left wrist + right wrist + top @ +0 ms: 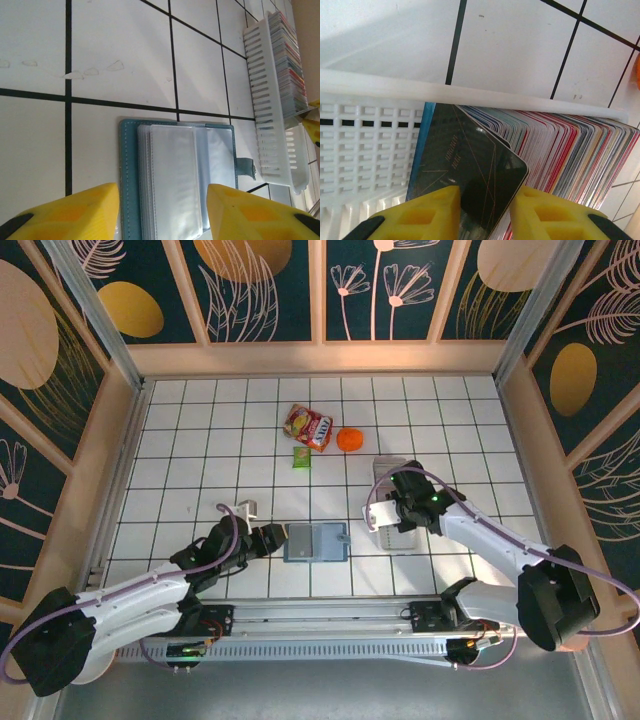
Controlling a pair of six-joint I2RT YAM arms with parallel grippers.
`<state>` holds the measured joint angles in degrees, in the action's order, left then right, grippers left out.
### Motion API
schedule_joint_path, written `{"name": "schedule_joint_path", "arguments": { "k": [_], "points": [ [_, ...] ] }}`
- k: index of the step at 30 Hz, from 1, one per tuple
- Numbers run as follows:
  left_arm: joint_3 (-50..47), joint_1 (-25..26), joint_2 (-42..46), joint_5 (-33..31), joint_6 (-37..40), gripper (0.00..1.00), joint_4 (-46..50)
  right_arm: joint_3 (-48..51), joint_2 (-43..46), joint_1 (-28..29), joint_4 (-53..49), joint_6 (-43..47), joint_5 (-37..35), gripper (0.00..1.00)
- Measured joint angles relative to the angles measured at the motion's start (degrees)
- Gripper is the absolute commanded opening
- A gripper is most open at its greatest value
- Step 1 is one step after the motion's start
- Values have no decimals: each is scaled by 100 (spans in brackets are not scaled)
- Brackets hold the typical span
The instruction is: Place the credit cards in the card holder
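Note:
The card holder [315, 542] lies open on the tiles, a teal wallet [127, 170] with clear sleeves [175, 180] facing up. My left gripper [162, 212] hovers open over its near end, one yellow finger [75, 212] on either side; in the top view this gripper [270, 538] sits just left of the wallet. The credit cards [570, 150] stand packed on edge in a white slotted tray [392, 536]. My right gripper [485, 215] is down in that tray, part open at a dark card [470, 160] with thin gold lines, which is tilted away from the stack. A blue card [417, 150] stands behind it.
A red snack packet [308, 426], an orange ball [349, 439] and a small green packet [301, 456] lie at the back centre. A small white camera mount sits on my left arm. Wooden walls enclose the tiled floor. The tray [272, 100] lies right of the wallet.

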<state>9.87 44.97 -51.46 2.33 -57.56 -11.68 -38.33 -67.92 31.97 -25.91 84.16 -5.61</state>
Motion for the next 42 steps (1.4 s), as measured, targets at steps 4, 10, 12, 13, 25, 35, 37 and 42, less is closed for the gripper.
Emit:
{"name": "schedule_joint_path", "arguments": {
  "k": [4,10,12,13,25,35,37,42],
  "points": [
    [-24,0,11,-2,-81,48,-2,17,39,0,-4,-4,2,26],
    [-28,0,129,-26,-144,47,-4,20,160,0,-7,-44,7,25],
    [-74,0,208,-52,-170,46,-9,20,199,0,-7,-50,7,22],
    [-111,0,256,-87,-190,46,-7,20,210,0,-13,-63,11,22],
    [-299,0,492,-155,-323,46,35,20,223,0,-55,-83,72,22],
    [-372,0,494,-157,-411,45,33,20,352,0,-118,-201,94,21],
    [-372,0,492,-173,-422,44,31,20,382,0,-125,-201,94,21],
    [-372,0,415,-173,-424,42,28,26,457,0,-131,-201,92,21]
  ]
}}
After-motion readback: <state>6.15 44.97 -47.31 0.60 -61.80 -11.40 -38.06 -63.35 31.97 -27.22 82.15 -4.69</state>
